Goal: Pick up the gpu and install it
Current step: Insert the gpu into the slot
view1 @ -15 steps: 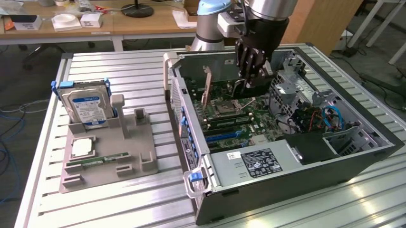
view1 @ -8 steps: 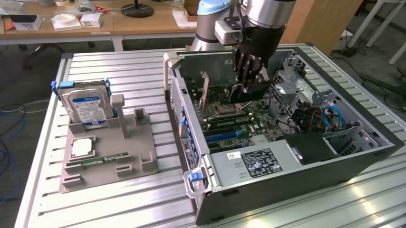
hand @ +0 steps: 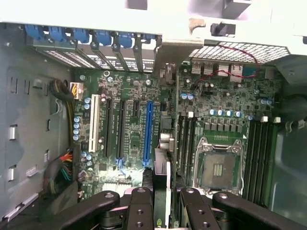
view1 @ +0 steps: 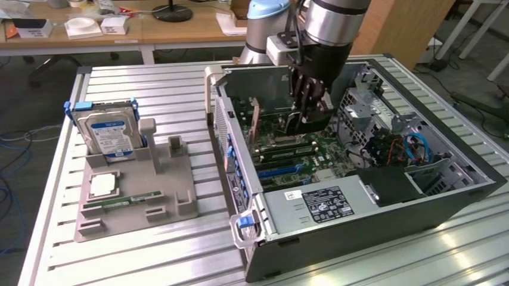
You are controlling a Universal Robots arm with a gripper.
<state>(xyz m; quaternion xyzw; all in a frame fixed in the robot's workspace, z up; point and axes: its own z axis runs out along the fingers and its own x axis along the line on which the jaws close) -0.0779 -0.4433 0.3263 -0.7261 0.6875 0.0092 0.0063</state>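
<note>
My gripper (view1: 306, 114) reaches down into the open computer case (view1: 445, 196), over the motherboard (view1: 298, 158). It is shut on the gpu (view1: 275, 112), a green card held on edge that runs from the fingers toward the case's rear panel. In the wrist view the gpu (hand: 162, 168) shows edge-on between the black fingers (hand: 141, 203), with my gripper (hand: 162, 194) closed around it. The card hangs beside the long blue slot (hand: 148, 129), between it and the memory slots. Whether its edge touches a slot I cannot tell.
A grey holder (view1: 135, 190) on the exterior view's left carries a hard drive (view1: 111, 132), a processor chip (view1: 104, 185) and a memory stick (view1: 123, 204). In the case are the power supply (view1: 318, 204), blue cables (view1: 418, 149) and the empty processor socket (hand: 218, 167). Case walls ring the gripper.
</note>
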